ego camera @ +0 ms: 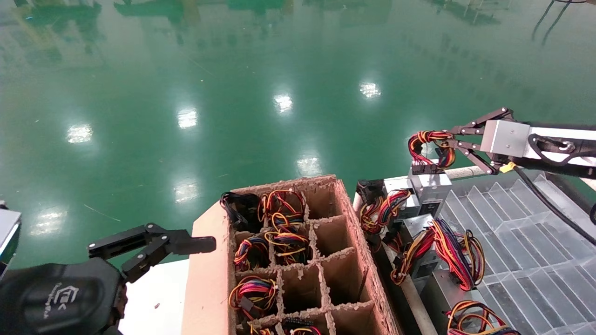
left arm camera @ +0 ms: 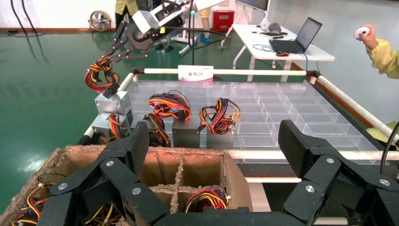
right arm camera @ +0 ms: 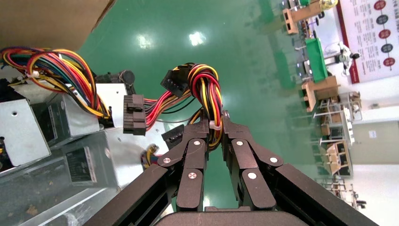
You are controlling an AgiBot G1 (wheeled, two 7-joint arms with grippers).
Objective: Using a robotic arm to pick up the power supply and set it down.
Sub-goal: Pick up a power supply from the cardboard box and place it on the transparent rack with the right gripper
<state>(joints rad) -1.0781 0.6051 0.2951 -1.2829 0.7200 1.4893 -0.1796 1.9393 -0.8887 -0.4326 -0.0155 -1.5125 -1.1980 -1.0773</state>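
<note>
Because the power supply (ego camera: 430,186) stands upright, held only by its wire loop (ego camera: 430,145), at about 2 o'clock in the head view over the tray (ego camera: 521,232) corner, it may swing if lifted; I think it should be moved slowly and straight. The right gripper (ego camera: 450,142) has its fingers (right arm camera: 197,155) closed on the loop. Other units (ego camera: 419,260) stand just beside, toward 5 o'clock. The left gripper (ego camera: 186,246) waits wide open at 8 o'clock, beside the carton (ego camera: 209,279).
</note>
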